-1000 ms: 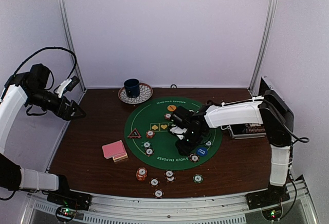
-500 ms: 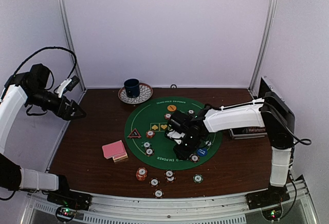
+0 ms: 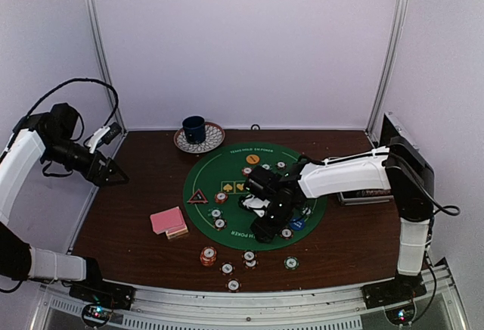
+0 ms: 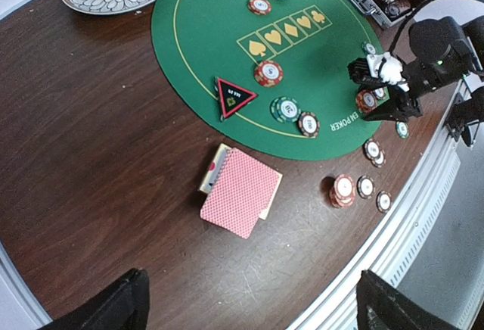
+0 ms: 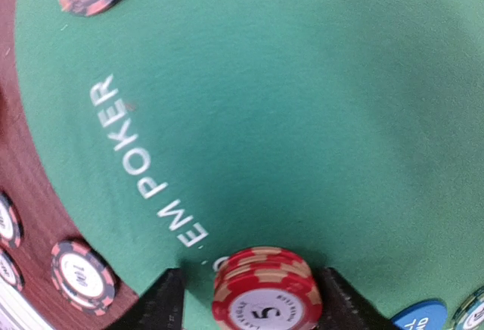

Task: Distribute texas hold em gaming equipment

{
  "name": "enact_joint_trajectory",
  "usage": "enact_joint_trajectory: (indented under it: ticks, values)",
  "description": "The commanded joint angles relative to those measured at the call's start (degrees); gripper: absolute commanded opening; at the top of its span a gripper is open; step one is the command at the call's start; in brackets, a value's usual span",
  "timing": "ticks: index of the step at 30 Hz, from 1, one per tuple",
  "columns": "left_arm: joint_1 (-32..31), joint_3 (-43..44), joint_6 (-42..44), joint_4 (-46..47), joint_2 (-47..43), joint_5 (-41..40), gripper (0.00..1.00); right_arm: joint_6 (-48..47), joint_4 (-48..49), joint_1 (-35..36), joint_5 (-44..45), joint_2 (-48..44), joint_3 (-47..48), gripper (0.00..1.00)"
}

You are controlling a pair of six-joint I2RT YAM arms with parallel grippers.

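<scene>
Right gripper (image 5: 253, 275) low over the round green mat (image 3: 234, 167), on the side facing the table's near edge and slightly right of centre. Its jaws stand open, straddling a short red chip stack (image 5: 266, 292) marked 5 (mat shows beside one finger, so probably just letting go). To do this step well: centre the stack, close gently on its striped rim so no chip slips, and lift straight, avoiding the blue button (image 5: 420, 316) just beside it. Left gripper (image 3: 112, 172) hangs open and empty above the left edge.
</scene>
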Motion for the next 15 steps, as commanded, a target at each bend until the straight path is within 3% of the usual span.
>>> enact_joint_trajectory:
  ticks: [1, 15]
  values:
    - [-2.3, -2.3, 3.5, -0.3, 1.5, -1.1, 0.98, 0.1, -2.2, 0.5, -2.2, -2.6, 0.2, 0.68]
    - [-18.1, -5.4, 3.4, 7.8, 12.2, -16.5, 0.98, 3.2, -4.8, -1.0, -0.8, -9.2, 9.3, 0.97]
